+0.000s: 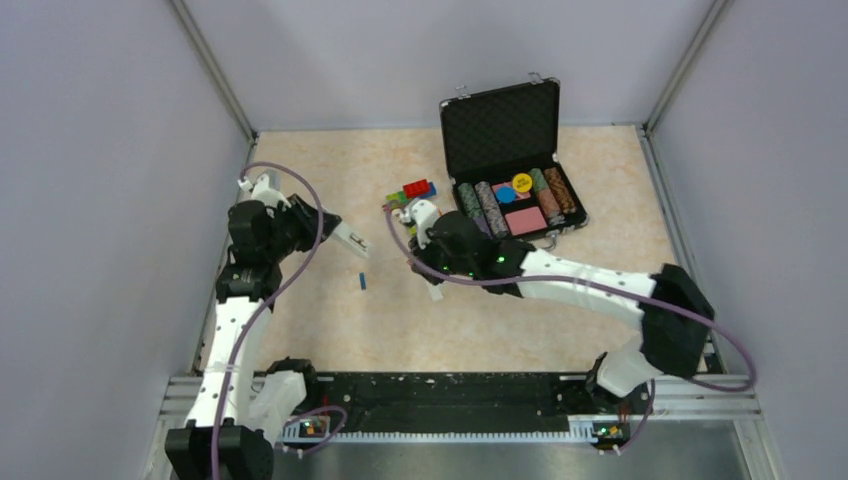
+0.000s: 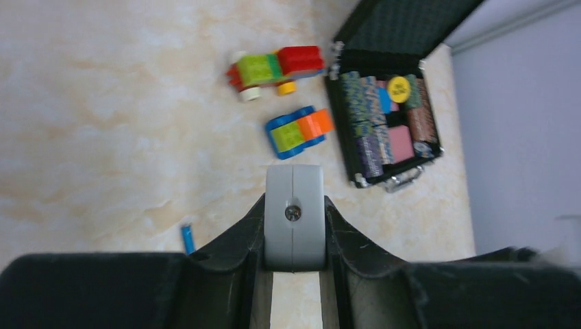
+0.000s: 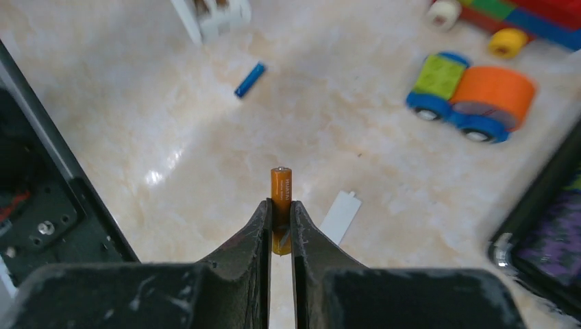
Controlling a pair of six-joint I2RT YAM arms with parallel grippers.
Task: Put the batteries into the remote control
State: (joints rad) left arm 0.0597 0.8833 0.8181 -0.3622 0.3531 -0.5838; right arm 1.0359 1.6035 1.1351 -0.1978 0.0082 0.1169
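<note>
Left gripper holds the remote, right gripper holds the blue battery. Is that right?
Not quite. The right wrist view shows the right gripper shut on the orange battery; the blue battery lies loose beyond it. The left gripper does hold the remote.

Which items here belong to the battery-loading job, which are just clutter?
Job: remote control in left gripper; orange battery in right gripper; blue battery, loose; white cover piece.
Clutter: red-green toy vehicle; blue-orange toy vehicle; poker chip case.
</note>
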